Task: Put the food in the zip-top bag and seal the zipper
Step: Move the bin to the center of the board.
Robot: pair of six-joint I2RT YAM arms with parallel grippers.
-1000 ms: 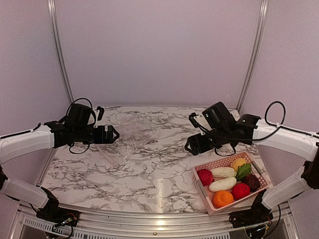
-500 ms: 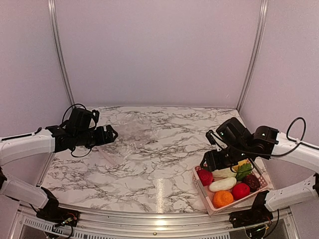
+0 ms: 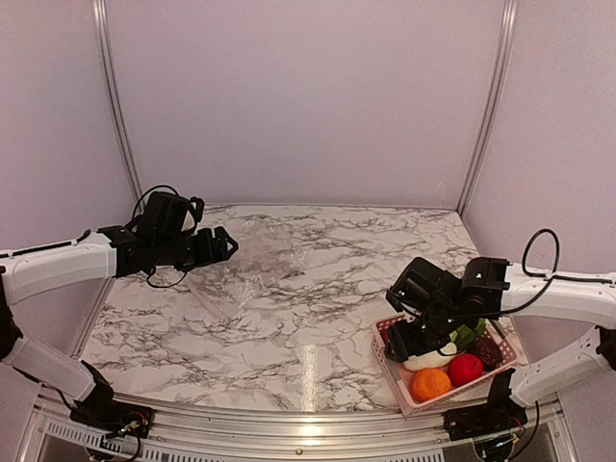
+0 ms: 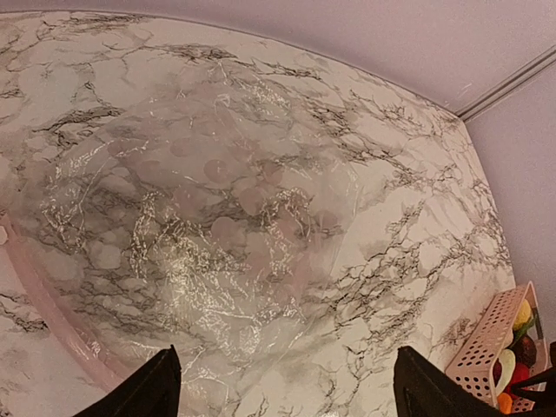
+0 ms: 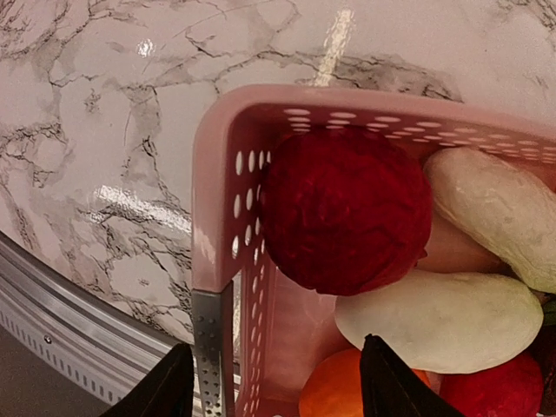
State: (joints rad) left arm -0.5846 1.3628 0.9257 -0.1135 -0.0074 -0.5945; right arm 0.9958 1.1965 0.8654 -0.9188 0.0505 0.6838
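Note:
The zip-top bag (image 4: 200,234) lies flat and crinkled on the marble, faint in the top view (image 3: 258,271). A pale strip, the zipper (image 4: 52,304), runs along its near-left edge. My left gripper (image 4: 287,395) (image 3: 221,246) hovers open over the bag's near edge, holding nothing. The food sits in a pink basket (image 5: 208,191) (image 3: 500,371): a dark red ball (image 5: 347,208), two white oblong pieces (image 5: 495,208), an orange one (image 3: 430,384), a red one (image 3: 465,369) and a green leaf (image 3: 470,334). My right gripper (image 5: 278,387) (image 3: 402,344) is open astride the basket's near-left corner wall, one finger outside and one inside.
The basket stands at the table's near right corner, close to the metal front rail (image 5: 78,347). Marble tabletop (image 3: 318,318) spreads between bag and basket. Pale walls with metal posts (image 3: 486,106) close in the back and sides.
The right arm has swung down and toward the near edge, from mid-table to the basket's left corner, now covering the dark red ball from above. The left gripper has shifted slightly up and right over the bag.

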